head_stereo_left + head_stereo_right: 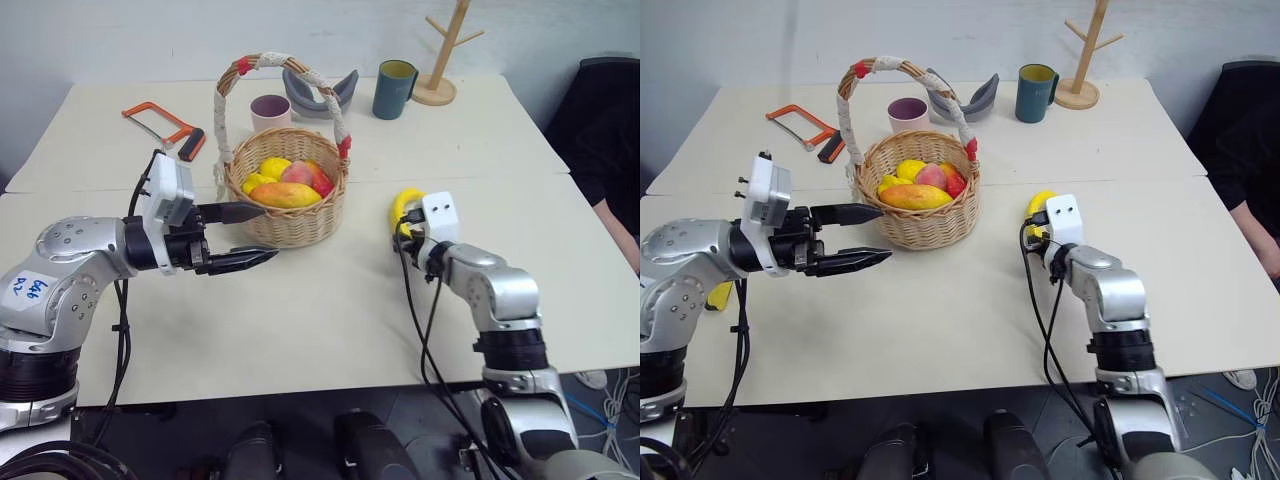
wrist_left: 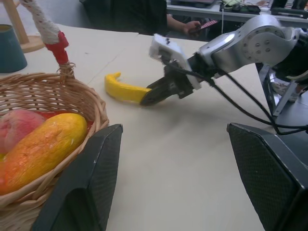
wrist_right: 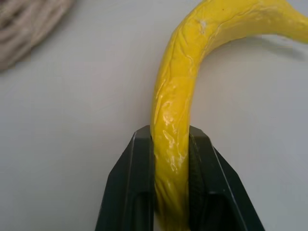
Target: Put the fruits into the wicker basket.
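The wicker basket [image 1: 288,190], mid-table, already carries one orange-red mango [image 1: 285,195] among other fruit, while the right gripper [image 3: 171,159] is clenched on the one banana [image 3: 180,96] lying toward the table's right edge, and the left gripper [image 1: 855,238] hangs released just beside the basket.

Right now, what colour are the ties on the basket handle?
Red, on the white-wrapped handle of the basket; the left eye view shows it best.
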